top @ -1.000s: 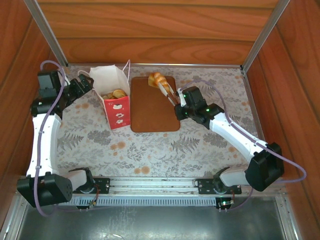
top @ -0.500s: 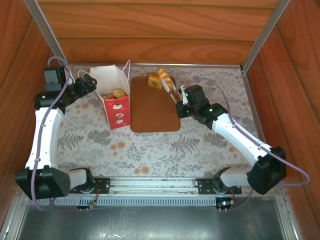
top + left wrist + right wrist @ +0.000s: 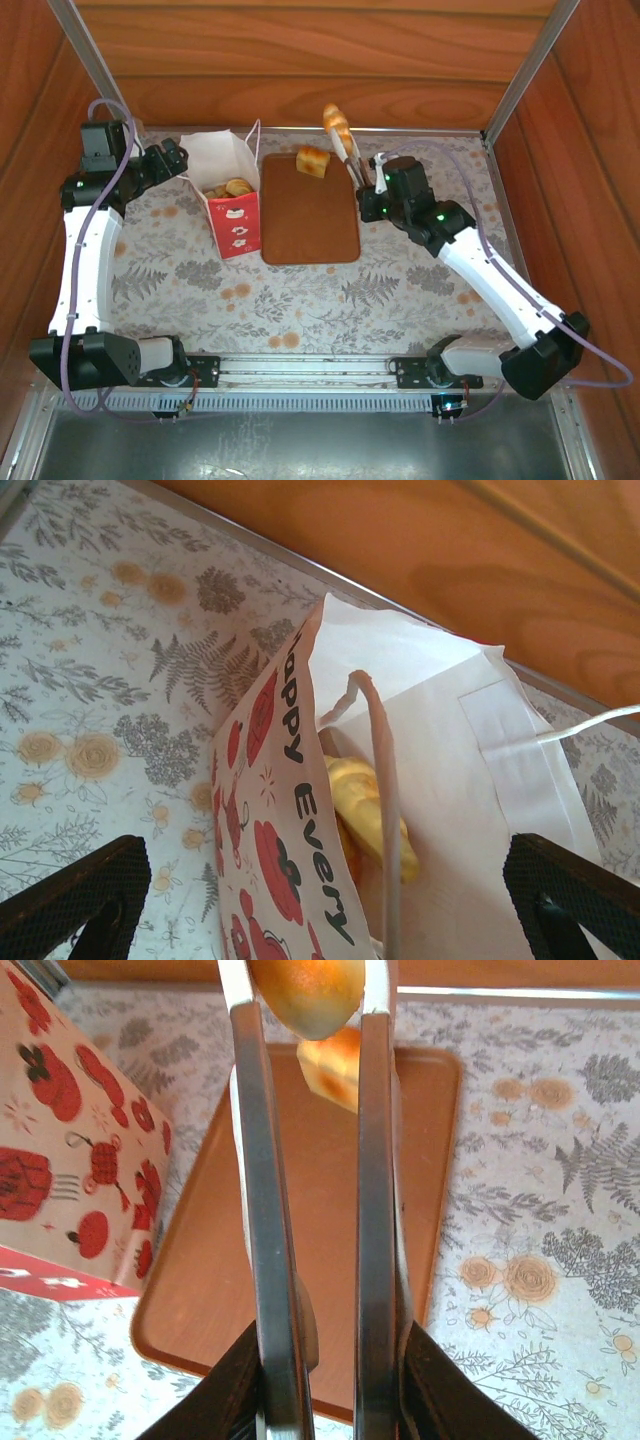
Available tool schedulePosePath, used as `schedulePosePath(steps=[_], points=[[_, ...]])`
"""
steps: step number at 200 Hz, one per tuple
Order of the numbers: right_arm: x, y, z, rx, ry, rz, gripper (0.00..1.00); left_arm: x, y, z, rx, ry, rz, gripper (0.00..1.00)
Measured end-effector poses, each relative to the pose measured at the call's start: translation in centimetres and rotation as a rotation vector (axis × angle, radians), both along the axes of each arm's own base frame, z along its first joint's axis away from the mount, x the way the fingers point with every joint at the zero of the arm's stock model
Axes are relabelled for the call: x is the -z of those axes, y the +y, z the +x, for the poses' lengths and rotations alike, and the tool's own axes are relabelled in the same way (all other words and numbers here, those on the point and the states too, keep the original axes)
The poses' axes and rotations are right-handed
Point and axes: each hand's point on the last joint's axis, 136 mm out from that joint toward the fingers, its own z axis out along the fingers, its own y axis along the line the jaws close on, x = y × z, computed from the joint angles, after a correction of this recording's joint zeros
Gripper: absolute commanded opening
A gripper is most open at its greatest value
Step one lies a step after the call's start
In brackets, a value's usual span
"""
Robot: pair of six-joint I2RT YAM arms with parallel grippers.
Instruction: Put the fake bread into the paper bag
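Observation:
The paper bag (image 3: 228, 195) stands upright left of the board, with several fake bread pieces (image 3: 232, 187) inside. In the left wrist view the bag's red printed front (image 3: 270, 810) and a yellow pastry (image 3: 365, 805) lie between my widely open left gripper (image 3: 320, 905). That left gripper (image 3: 168, 160) sits at the bag's back left corner. My right gripper (image 3: 372, 192) is shut on thin metal tongs (image 3: 265, 1210). The tongs pinch a golden roll (image 3: 336, 121), seen also as a roll (image 3: 305, 990), lifted above the board's far edge. A squarish loaf (image 3: 313, 160) rests on the board.
The flat brown board (image 3: 310, 215) lies mid-table between bag and right arm. Wooden walls enclose the back and sides; a metal rail (image 3: 400, 131) runs along the table's far edge. The floral cloth (image 3: 300, 300) spreads in front of the board.
The right arm has lifted the tongs with one roll up and back off the board, leaving the loaf behind. The left gripper barely moved.

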Motion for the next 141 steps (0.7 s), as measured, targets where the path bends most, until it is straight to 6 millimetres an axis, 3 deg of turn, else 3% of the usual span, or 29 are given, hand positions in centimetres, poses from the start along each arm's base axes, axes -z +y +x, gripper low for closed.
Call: schedulePosePath(steps=[39,87,108,141], points=[[-6.2,0.6,-0.5,-0.004,-0.097,0.085,0.00,0.2,-0.5,0.1,0.018,0.017,-0.024,0.86],[-12.3,4.7,-1.8,-0.102,-0.204,0.158,0.00,0.1,-0.6,0.2,0.023,0.018,-0.028,0.73],[-13.3,7.4,-2.1,-0.160,-0.222,0.163,0.00,0.0,-0.2,0.1,0.009,0.014,-0.015,0.69],[-13.1,11.6,-2.6,-0.246,-0.211,0.140,0.00,-1.2,0.3,-0.7,-0.017,-0.021,0.012,0.58]])
